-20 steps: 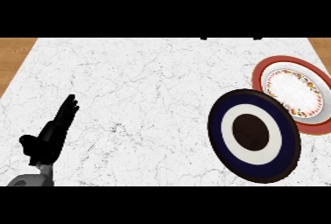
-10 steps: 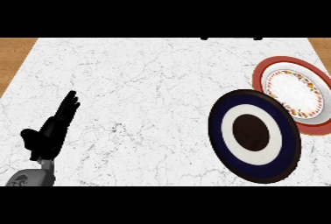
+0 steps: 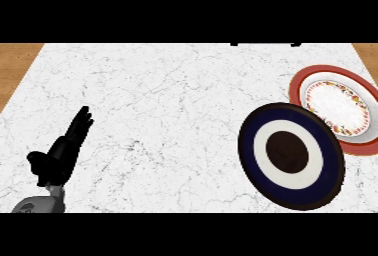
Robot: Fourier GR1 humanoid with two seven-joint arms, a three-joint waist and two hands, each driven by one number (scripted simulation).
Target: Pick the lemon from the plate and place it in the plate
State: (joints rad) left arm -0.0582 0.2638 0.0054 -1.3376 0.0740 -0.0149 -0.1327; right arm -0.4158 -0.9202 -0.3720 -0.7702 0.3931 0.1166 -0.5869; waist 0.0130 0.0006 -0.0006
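Nothing much moved: our left hand [image 3: 63, 150] sits near-left, fingers straight, holding nothing. Right hand not in view. No lemon visible on the navy plate [image 3: 291, 155] or the red-rimmed plate [image 3: 336, 105] far right. Pick not started.

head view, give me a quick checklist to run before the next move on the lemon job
1. Lemon located: not ok, no lemon shows on either plate or on the counter.
2. Navy plate in view: ok, at the counter's right, nothing on it.
3. Red plate in view: ok, behind the navy plate and partly covered by it, nothing on it.
4. Left hand free: ok, open with straight fingers, holding nothing, at lower left, apart from both plates.
5. Right hand ready: cannot tell, it is not in view.
6. Path from left hand to plates: ok, only bare counter between.
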